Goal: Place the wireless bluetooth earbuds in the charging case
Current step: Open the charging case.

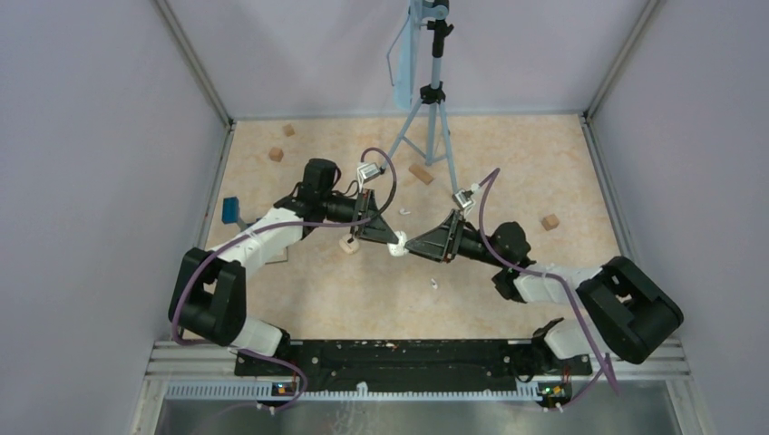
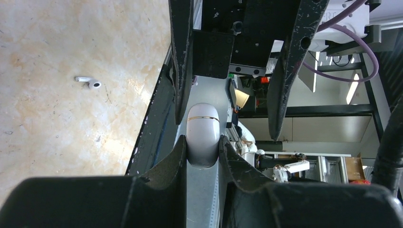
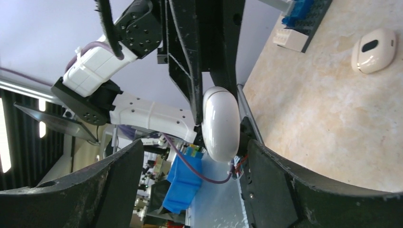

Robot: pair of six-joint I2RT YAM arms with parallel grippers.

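The charging case (image 2: 203, 128) is found clamped between the narrowed fingers of the left gripper (image 2: 203, 148), raised clear of the table (image 2: 57, 133). The right gripper (image 3: 192, 144) is set wide, its jaws standing either side of the case's far end (contact cannot be confirmed). One earbud (image 2: 89, 82) is noted lying on the table, apart from the case.

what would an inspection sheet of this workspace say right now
surface: beige marbled table
job's things: white case held between the arms; earbud loose on the table; second cream case lying flat
clutter: wooden blocks scattered far side; blue thing at left edge
grippers: left pincer shut on the case; right pincer open either side of it
cables: purple cable looped along each arm
surroundings: tripod at the back; grey walls
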